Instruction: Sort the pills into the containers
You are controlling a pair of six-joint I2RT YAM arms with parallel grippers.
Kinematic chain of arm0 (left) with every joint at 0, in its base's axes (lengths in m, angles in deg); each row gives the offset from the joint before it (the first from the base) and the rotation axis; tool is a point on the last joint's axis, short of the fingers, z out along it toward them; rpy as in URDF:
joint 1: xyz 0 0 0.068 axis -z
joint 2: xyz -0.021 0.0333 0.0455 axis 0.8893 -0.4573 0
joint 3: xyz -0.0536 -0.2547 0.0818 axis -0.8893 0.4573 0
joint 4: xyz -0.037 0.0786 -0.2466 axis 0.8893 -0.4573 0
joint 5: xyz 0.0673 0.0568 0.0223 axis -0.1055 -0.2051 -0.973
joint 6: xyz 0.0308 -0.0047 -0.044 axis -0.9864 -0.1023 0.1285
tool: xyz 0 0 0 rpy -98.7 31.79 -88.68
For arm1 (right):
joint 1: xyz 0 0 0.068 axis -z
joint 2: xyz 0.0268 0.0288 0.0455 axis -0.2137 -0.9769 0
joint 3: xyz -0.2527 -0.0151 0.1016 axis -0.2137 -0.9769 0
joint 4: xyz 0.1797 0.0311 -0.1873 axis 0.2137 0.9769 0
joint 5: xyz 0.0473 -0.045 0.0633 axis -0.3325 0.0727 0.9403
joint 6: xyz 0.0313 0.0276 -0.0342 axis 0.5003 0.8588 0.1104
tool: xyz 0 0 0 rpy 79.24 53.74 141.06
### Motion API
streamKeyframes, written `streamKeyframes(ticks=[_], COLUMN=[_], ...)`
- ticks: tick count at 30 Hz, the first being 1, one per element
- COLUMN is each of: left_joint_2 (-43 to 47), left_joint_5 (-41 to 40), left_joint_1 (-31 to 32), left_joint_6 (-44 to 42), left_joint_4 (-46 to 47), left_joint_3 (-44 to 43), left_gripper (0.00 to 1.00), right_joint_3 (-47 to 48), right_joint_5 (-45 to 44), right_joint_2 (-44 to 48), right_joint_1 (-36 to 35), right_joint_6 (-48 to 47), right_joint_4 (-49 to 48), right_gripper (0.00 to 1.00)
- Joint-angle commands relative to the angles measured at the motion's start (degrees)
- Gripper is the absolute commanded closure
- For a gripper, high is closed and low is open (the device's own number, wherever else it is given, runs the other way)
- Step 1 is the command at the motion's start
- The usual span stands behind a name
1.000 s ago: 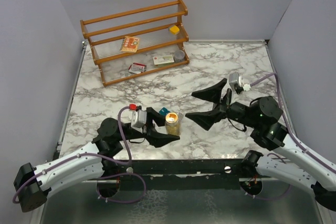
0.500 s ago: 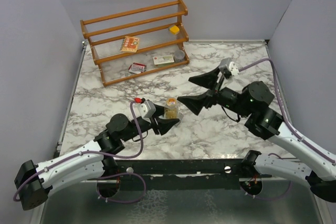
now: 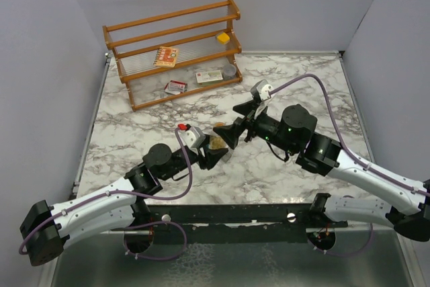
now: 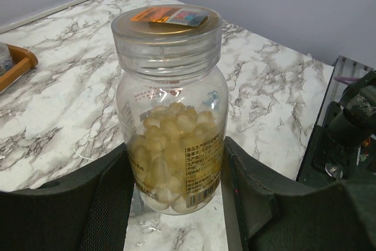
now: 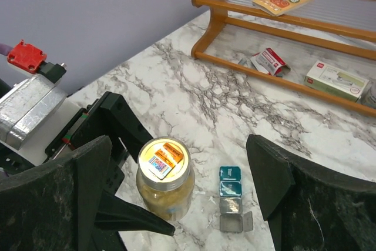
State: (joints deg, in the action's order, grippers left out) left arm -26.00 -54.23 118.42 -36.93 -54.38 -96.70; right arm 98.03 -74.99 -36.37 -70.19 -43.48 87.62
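Note:
A clear pill jar (image 4: 170, 110) with a screw lid and yellow pills stands between my left gripper's (image 4: 176, 166) fingers, which press on both its sides. In the top view the left gripper (image 3: 212, 152) holds this jar (image 3: 216, 142) at the table's middle. My right gripper (image 3: 236, 124) is open and hovers above the jar. In the right wrist view its fingers (image 5: 59, 198) spread wide around the jar (image 5: 165, 183) and the containers (image 5: 231, 195). The containers are a small strip with two teal and two grey compartments, and the nearest grey lid is open.
A wooden rack (image 3: 173, 52) stands at the back left with flat printed packets, a yellow block and a small tin on its shelves. It also shows in the right wrist view (image 5: 282, 69). Grey walls close in the table on three sides.
My left gripper kept hold of the jar and carried it away from the near edge toward the table's middle. My right arm swung left and now hangs over the jar and containers.

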Motion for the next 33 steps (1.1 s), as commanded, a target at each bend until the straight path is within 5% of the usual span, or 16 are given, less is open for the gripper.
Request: streamKeyframes(ticks=[1,21,33], left_joint_2=[0.38,1.59,1.07], left_joint_5=[-2.1,-3.11,-2.67], left_joint_1=[0.22,0.17,0.18], left_joint_6=[-0.84,-0.7,-0.44], left_joint_4=[1.39,1.9,2.26], left_joint_3=[-2.02,-1.35,-1.3], left_gripper=[1.0,1.0,1.0], right_joint_3=[-0.11,-3.14,-2.38], right_joint_5=[-5.4,-9.13,-8.46], right_joint_2=[-1.44,-3.64,-4.77], right_joint_1=[-2.52,-5.57,-5.6], right_joint_6=[-0.44,1.23,0.76], right_joint_4=[-1.28,-5.82,-5.32], right_gripper=[0.01,0.17,0.38])
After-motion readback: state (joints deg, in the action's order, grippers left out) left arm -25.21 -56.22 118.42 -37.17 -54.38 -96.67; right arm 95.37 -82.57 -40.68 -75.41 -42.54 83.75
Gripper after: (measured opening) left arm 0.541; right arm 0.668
